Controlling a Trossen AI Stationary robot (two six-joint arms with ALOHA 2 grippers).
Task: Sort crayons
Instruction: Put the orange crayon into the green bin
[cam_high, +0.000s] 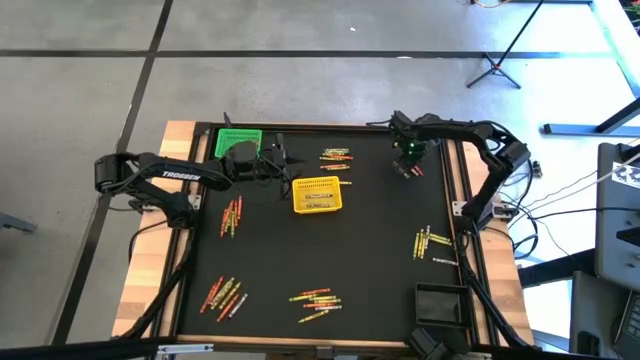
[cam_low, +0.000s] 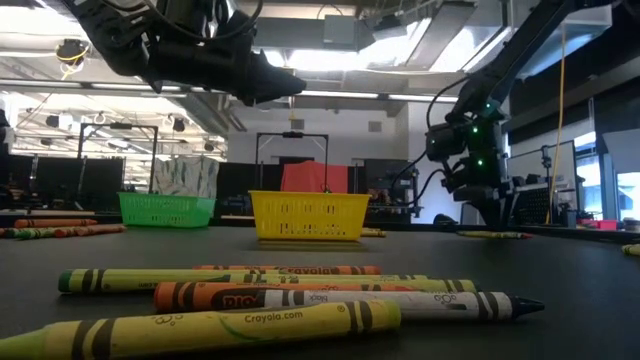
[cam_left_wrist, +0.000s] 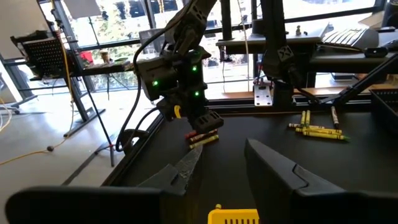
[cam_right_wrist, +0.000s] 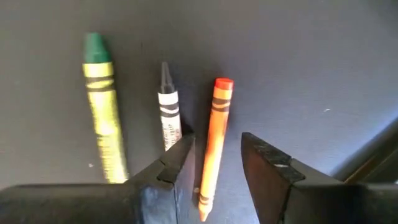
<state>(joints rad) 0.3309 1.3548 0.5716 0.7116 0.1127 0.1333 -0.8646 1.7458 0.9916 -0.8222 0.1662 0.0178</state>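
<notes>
Bright ceiling lights (cam_low: 330, 45) glare in the low view, silhouetting both arms; near crayons (cam_low: 300, 300) look sharp, the far room perhaps slightly soft.

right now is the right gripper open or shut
Open: the right gripper has its fingers apart, straddling an orange crayon lying flat, a gap on each side.

Bare black mat (cam_high: 380, 250) between scattered crayon clusters (cam_high: 316, 299), yellow basket (cam_high: 317, 195) mid-table.

Right gripper (cam_right_wrist: 216, 163) at table's (cam_high: 380, 240) far right corner, fingers straddling one crayon (cam_right_wrist: 213, 140); two more crayons beside it; left gripper (cam_high: 283, 163) above far middle
</notes>
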